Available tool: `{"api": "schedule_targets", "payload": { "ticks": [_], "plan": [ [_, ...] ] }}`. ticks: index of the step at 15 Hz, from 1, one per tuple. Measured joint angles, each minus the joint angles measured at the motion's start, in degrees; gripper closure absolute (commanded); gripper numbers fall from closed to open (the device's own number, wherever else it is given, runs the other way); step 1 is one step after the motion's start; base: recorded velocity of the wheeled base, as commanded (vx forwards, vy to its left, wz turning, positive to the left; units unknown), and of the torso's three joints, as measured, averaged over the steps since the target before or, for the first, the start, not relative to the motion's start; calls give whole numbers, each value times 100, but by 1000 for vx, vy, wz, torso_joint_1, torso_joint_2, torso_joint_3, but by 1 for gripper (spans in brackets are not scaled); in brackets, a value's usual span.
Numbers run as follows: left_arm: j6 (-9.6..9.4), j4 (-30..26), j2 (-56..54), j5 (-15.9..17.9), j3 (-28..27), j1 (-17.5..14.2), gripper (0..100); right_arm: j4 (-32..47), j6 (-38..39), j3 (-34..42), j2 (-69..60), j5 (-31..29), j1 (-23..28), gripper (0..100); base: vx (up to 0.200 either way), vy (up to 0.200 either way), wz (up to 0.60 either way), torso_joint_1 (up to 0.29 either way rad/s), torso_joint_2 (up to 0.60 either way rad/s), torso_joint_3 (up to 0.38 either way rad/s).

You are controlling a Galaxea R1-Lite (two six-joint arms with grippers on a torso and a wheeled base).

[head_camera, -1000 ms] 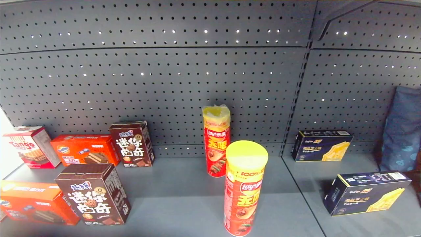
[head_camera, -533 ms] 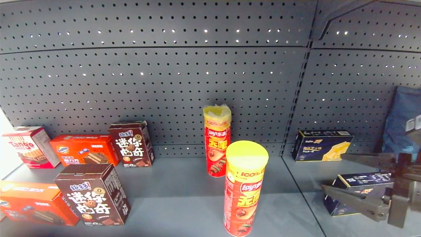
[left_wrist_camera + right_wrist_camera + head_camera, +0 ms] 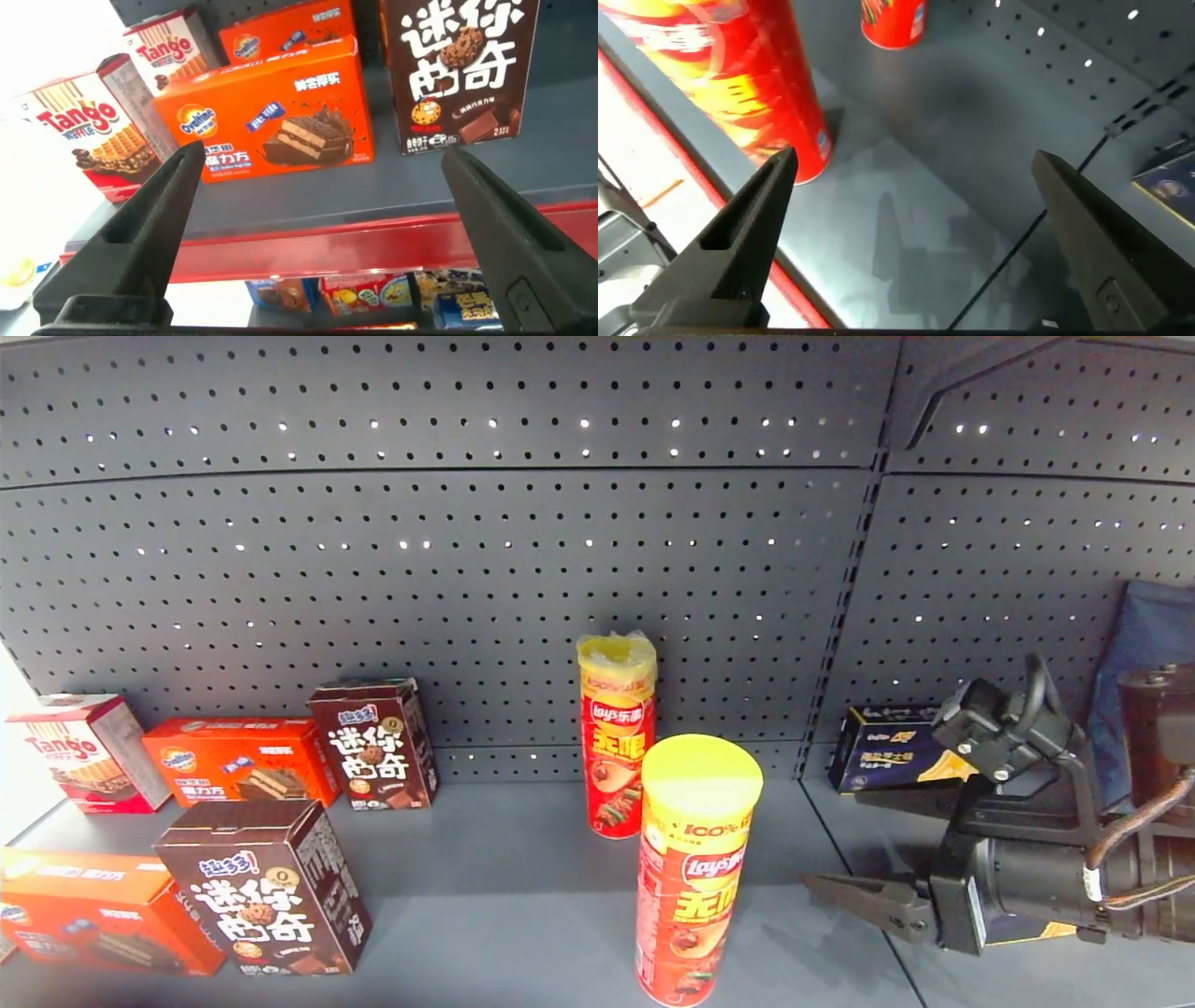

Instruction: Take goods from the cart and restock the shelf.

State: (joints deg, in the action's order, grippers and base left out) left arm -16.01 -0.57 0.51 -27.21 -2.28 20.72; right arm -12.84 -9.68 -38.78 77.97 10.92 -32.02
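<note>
Two red chip cans with yellow lids stand mid-shelf, one at the front [image 3: 695, 877] and one at the back [image 3: 616, 737]. My right gripper [image 3: 831, 838] comes in from the right just above the shelf floor, open and empty, a short way right of the front can. In the right wrist view my right gripper [image 3: 915, 161] faces the shelf floor, with the front can [image 3: 757, 84] to one side and the back can [image 3: 895, 21] beyond. My left gripper [image 3: 322, 154] is open and empty in front of an orange box [image 3: 266, 121] at the shelf's left end.
On the left stand brown cookie boxes [image 3: 266, 887] [image 3: 375, 744], orange boxes [image 3: 241, 761] [image 3: 93, 910] and a wafer box [image 3: 84, 751]. Two dark blue boxes [image 3: 896, 751] and a blue bag [image 3: 1148, 644] lie on the right section. The red shelf edge [image 3: 374, 247] runs along the front.
My right arm has come into the head view from the right and moved left towards the front can, its gripper open throughout. The goods on the shelf have not moved.
</note>
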Motion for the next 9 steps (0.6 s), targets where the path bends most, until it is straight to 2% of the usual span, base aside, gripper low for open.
{"api": "schedule_targets", "payload": {
  "ticks": [4,9],
  "plan": [
    [0,-2,-44,-2,0,-2,0,-10,2,-66,408,-30,69,0,0,0,0,0,0,0],
    [41,-5,-46,0,0,-15,0,-77,2,-640,1058,-30,110,0,0,0,0,0,0,0]
  ]
}}
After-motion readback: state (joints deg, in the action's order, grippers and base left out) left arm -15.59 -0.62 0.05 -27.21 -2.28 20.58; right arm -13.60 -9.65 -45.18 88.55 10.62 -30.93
